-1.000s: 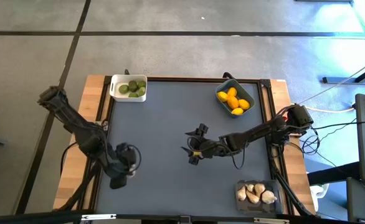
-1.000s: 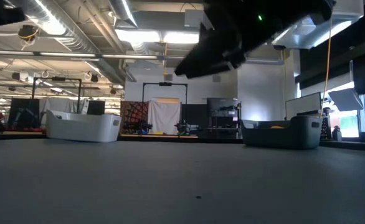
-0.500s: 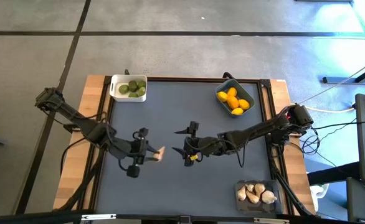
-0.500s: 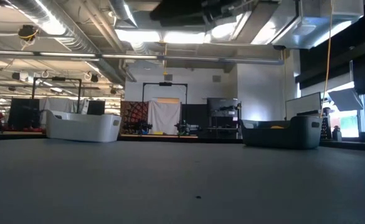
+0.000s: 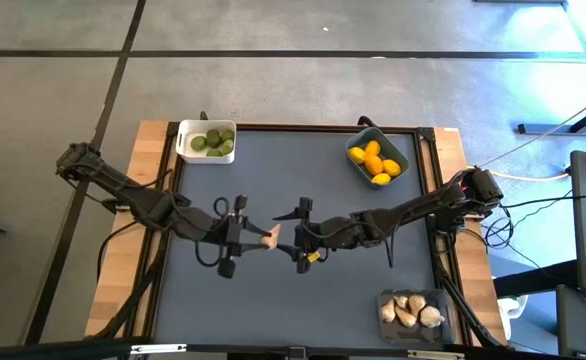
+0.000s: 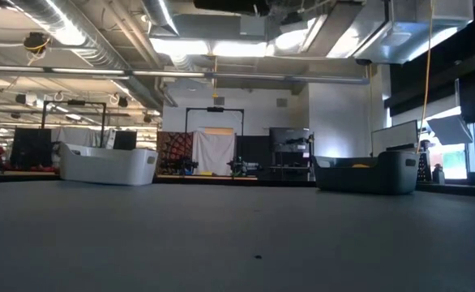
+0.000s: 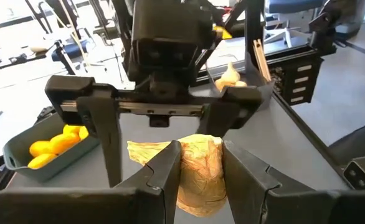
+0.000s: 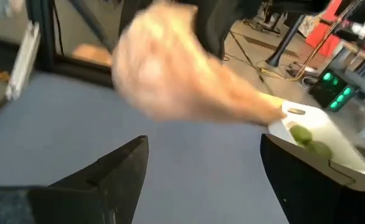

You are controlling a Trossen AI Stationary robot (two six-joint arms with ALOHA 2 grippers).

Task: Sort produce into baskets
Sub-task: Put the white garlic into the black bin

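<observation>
Sorting is nearly finishing: one garlic bulb (image 5: 269,237) is hanging mid-table between the two pincers.
The left pincer (image 5: 256,233) is clamping that bulb; the right pincer (image 5: 295,237), gaping wide, is facing it just beside. Away from both are sitting three baskets: white (image 5: 185,141) with about five limes, blue-grey (image 5: 401,152) with about six lemons, clear (image 5: 385,298) with about four bulbs.

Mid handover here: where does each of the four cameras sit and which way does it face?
High: overhead, straight down; both arms, left gripper holding the garlic bulb out to the open right gripper.
Low: table height, facing the room; white basket, blue-grey basket.
Left wrist: past its fingers, facing the right gripper.
Right wrist: faces the bulb.
Both wrist views share the bulb.
</observation>
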